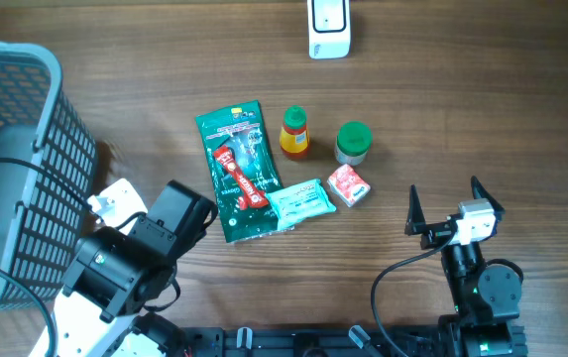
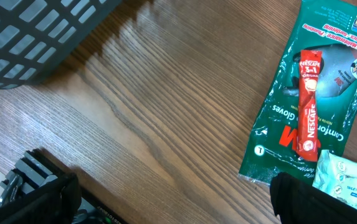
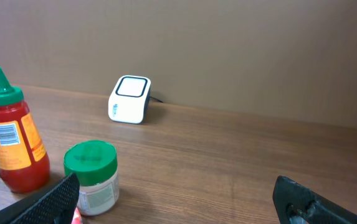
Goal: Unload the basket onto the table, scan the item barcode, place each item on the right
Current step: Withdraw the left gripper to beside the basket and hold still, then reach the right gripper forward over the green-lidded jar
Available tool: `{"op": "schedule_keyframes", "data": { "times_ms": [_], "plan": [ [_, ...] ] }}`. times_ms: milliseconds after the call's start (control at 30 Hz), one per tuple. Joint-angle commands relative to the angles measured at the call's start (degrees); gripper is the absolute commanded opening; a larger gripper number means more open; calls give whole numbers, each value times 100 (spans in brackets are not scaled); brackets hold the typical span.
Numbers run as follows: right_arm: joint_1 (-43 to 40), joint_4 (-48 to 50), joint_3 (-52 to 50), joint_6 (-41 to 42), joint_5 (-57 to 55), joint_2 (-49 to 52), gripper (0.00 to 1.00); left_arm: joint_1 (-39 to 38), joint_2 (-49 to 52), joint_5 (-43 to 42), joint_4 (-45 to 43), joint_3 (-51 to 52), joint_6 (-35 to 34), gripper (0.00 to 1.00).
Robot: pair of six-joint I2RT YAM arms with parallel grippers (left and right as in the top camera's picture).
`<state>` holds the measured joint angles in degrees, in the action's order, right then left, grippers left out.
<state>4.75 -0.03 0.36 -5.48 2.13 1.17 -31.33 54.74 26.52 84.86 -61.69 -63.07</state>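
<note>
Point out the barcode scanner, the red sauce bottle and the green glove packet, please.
barcode scanner [image 3: 127, 107]: right wrist view, front side of its white body.
red sauce bottle [image 3: 13, 142]: right wrist view, its label.
green glove packet [image 2: 278, 124]: left wrist view, green print near its left edge.

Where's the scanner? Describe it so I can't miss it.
Look along the far edge of the table. Past the red sauce bottle and green-lidded jar stands the scanner. It is a white block standing alone, dark-rimmed window on top.
</note>
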Motion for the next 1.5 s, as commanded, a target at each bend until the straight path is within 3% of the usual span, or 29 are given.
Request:
{"op": "schedule_keyframes", "data": {
  "times_ms": [0,233,367,833,1000,1100,1267,1467],
  "plan": [
    [17,162,-4,713,118,-15,100,37,-20,-7,4,-20,7,100],
    [17,942,-4,1182,750,-15,100,37,-20,-7,4,-20,7,100],
    [17,1207,-4,2000,872,-15,100,37,-20,-7,7,-20,7,100],
    [17,1458,898,2498,1578,450,100,37,-20,-7,7,-20,7,100],
    [17,684,2802,2465,2074,2625,100,37,-20,-9,7,-20,7,100],
    [28,-358,4057,2312,2162,3904,100,37,-20,-7,7,-20,7,100],
    [66,-2964,6443,2028,2326,6085,100,37,-20,-7,7,-20,7,100],
    [59,-3495,7025,2409,2378,7001,100,37,-20,-9,7,-20,7,100]
  ]
}}
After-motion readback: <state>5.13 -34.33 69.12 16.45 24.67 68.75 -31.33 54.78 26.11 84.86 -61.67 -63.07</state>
